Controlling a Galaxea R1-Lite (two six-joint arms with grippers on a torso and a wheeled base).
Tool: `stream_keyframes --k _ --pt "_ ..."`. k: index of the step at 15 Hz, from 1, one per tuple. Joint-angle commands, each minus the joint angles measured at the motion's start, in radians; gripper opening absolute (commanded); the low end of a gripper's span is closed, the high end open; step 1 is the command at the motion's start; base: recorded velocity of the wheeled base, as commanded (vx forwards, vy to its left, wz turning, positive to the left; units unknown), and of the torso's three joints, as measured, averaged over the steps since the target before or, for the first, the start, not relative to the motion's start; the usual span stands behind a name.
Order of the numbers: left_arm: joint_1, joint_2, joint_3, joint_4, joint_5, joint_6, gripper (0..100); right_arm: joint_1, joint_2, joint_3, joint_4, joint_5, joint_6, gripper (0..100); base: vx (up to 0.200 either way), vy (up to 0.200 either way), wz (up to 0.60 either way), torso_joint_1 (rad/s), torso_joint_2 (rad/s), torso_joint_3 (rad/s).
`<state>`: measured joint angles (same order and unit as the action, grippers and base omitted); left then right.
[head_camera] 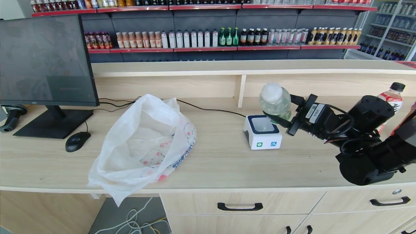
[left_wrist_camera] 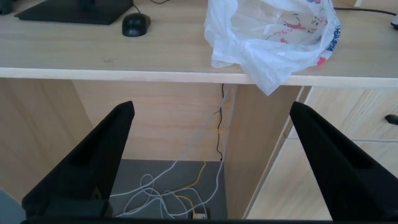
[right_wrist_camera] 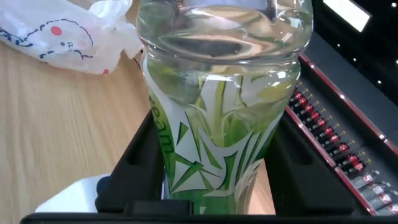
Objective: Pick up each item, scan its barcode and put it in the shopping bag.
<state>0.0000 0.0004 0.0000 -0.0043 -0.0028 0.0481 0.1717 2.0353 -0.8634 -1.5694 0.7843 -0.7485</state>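
My right gripper [head_camera: 280, 114] is shut on a clear bottle with a green label [head_camera: 275, 101], holding it roughly upright just above the white barcode scanner [head_camera: 262, 132]. Up close, the bottle [right_wrist_camera: 217, 118] sits clamped between the two black fingers [right_wrist_camera: 134, 162], with a corner of the scanner [right_wrist_camera: 68, 199] below. The white plastic shopping bag [head_camera: 146, 143] lies open on the counter left of the scanner; its hanging edge [left_wrist_camera: 273, 37] drapes over the counter front. My left gripper [left_wrist_camera: 211, 162] hangs open above counter height, in front of the cabinet opening.
A monitor [head_camera: 45, 61], mouse [head_camera: 77, 141] and handheld scanner [head_camera: 11, 117] stand at the counter's left. A red-labelled bottle [head_camera: 391, 97] stands at the far right behind my right arm. A raised shelf ledge [head_camera: 240, 70] runs along the back. Drawers [head_camera: 240, 206] sit below.
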Motion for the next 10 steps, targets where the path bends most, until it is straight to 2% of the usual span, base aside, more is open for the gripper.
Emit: stream_keyframes --k 1,5,10 --pt "-0.002 0.000 0.000 0.000 0.000 -0.001 100 0.005 0.009 -0.019 -0.001 0.013 0.000 0 0.000 0.000 0.00 0.000 0.00 0.000" --pt "-0.002 0.000 0.000 0.000 -0.002 0.026 100 0.061 0.051 -0.080 -0.001 0.010 0.000 0 0.000 0.000 0.00 0.000 0.00 0.000" --pt "-0.002 0.000 0.000 0.000 -0.003 0.033 100 0.058 0.063 -0.100 -0.001 0.044 -0.017 0 0.000 0.000 0.00 0.000 0.00 0.000"
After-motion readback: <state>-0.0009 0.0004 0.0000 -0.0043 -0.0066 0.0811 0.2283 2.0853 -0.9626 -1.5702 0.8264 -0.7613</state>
